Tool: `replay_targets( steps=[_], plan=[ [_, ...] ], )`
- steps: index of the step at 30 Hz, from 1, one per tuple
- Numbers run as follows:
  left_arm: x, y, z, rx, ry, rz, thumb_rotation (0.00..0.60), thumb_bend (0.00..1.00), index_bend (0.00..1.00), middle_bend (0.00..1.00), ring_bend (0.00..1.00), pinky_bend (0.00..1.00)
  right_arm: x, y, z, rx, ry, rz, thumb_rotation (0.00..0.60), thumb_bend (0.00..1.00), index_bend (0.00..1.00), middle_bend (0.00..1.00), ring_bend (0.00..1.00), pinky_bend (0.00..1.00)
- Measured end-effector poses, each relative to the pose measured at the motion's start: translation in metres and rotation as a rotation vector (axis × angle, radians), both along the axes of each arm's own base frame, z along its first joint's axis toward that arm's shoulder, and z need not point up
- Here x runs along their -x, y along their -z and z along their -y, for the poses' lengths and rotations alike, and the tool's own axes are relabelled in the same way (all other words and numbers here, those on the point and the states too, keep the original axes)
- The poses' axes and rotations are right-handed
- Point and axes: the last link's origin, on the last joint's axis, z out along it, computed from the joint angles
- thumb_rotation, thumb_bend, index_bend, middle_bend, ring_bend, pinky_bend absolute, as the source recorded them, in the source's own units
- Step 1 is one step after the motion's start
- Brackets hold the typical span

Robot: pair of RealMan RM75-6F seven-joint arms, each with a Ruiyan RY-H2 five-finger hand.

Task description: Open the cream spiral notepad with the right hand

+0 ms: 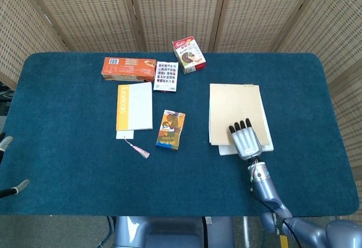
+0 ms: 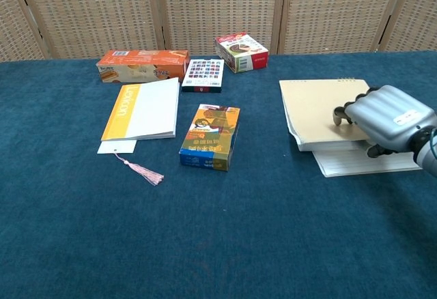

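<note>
Fingers (image 2: 343,113) of the right hand (image 1: 244,139) curl down onto the notepad (image 1: 235,112), grasping nothing. Its thin, floppy cover likely lifts easiest from the near edge under the palm.

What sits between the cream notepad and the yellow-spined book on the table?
The colourful upright-printed box lies between the cream spiral notepad and the yellow-spined book, with bare blue cloth either side; the head view shows it best.

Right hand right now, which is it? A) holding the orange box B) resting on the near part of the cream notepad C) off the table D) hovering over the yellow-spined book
B: the right hand lies on the near part of the cream spiral notepad, whose cover is shifted off the pages beneath.
</note>
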Motion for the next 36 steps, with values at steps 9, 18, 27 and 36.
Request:
replay_targets(
  steps=[9, 18, 27, 36],
  plan=[
    [0.000, 0.000, 0.000, 0.007, 0.000, 0.001, 0.600, 0.00, 0.00, 0.00, 0.00, 0.00, 0.002, -0.003, 0.003, 0.011, -0.021, 0.013, 0.600, 0.62, 0.65, 0.65, 0.55, 0.48],
    [-0.001, 0.002, 0.000, 0.016, 0.004, -0.007, 0.600, 0.00, 0.00, 0.00, 0.00, 0.00, 0.011, -0.020, 0.002, -0.007, -0.066, 0.035, 0.600, 0.62, 0.66, 0.66, 0.55, 0.49],
    [-0.003, 0.005, 0.002, 0.022, 0.011, -0.018, 0.600, 0.00, 0.00, 0.00, 0.00, 0.00, 0.015, -0.052, -0.022, -0.125, -0.271, -0.024, 0.600, 0.62, 0.66, 0.66, 0.55, 0.50],
    [-0.004, 0.006, 0.003, 0.022, 0.013, -0.020, 0.600, 0.00, 0.00, 0.00, 0.00, 0.00, 0.015, -0.071, -0.057, -0.237, -0.382, -0.004, 0.600, 0.62, 0.66, 0.66, 0.56, 0.54]
  ],
)
